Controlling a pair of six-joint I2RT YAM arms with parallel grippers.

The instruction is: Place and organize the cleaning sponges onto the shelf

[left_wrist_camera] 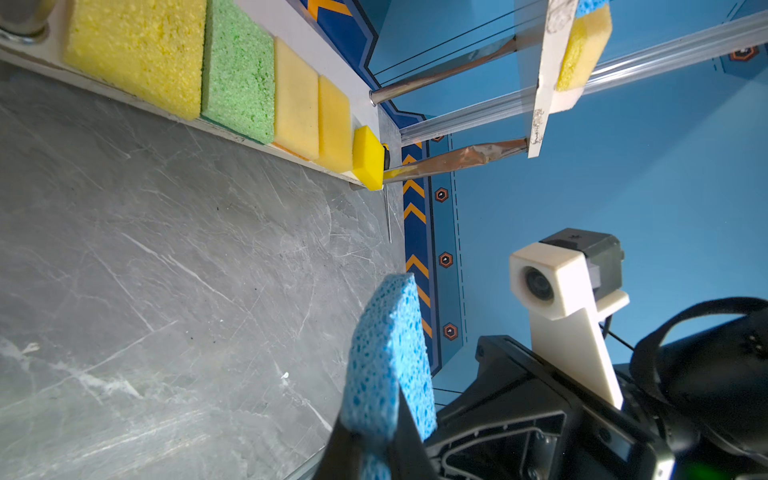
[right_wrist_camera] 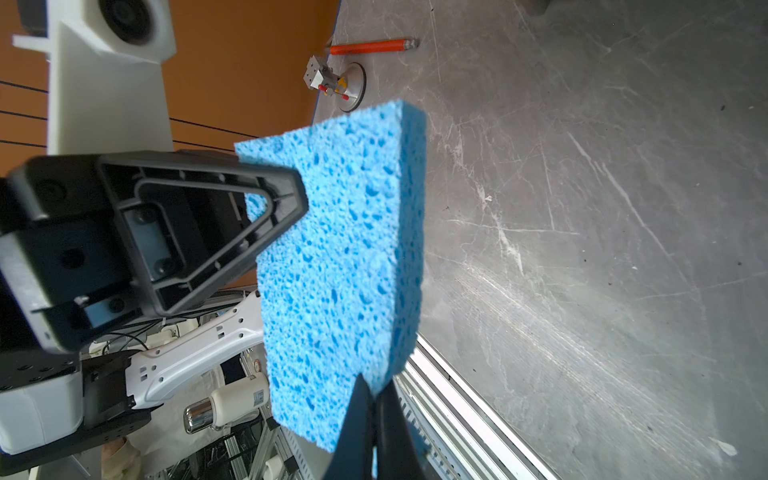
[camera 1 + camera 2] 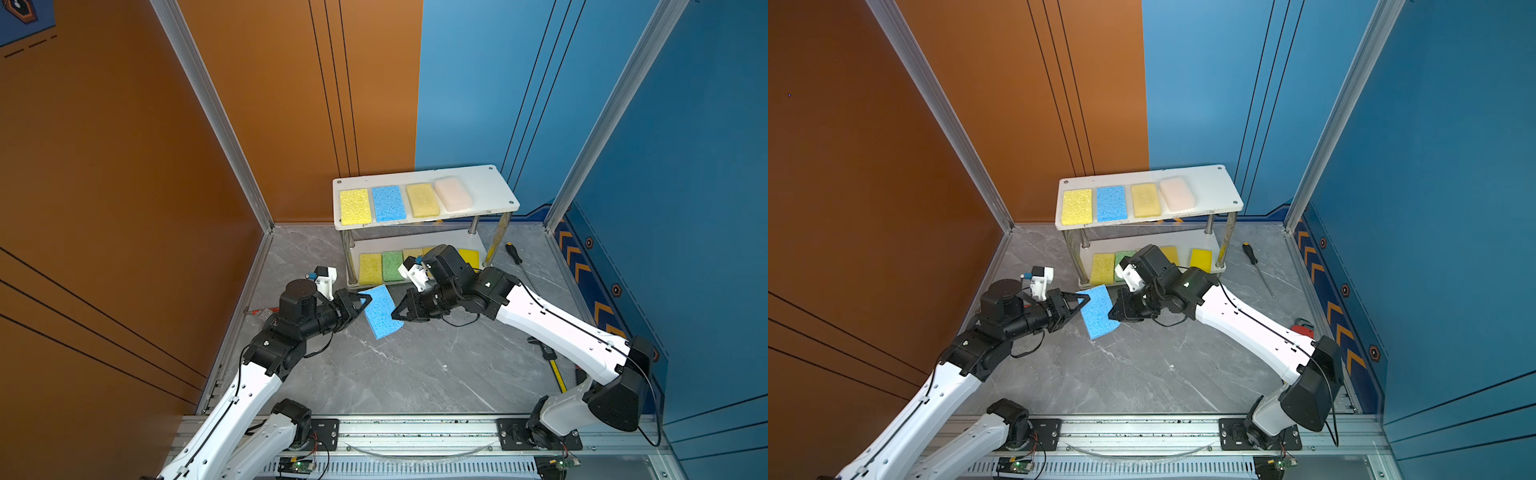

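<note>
1. The blue porous rectangular foam sponge (image 3: 382, 312) is held tilted over the grey marbled tabletop (image 3: 415, 365), just in front of the white two-tier shelf with chrome posts (image 3: 500, 189).
2. The left end effector (image 3: 366, 300) is clamped on one edge, the right end effector (image 3: 395, 314) on the opposite corner.

Blue sponge (image 2: 345, 249) held over the grey table (image 2: 582, 249): right gripper (image 2: 376, 415) pinches one edge, left gripper (image 2: 296, 195) clamps the opposite side with its black triangular finger, and an orange pencil-like tool (image 2: 370, 46) lies beyond.
</note>
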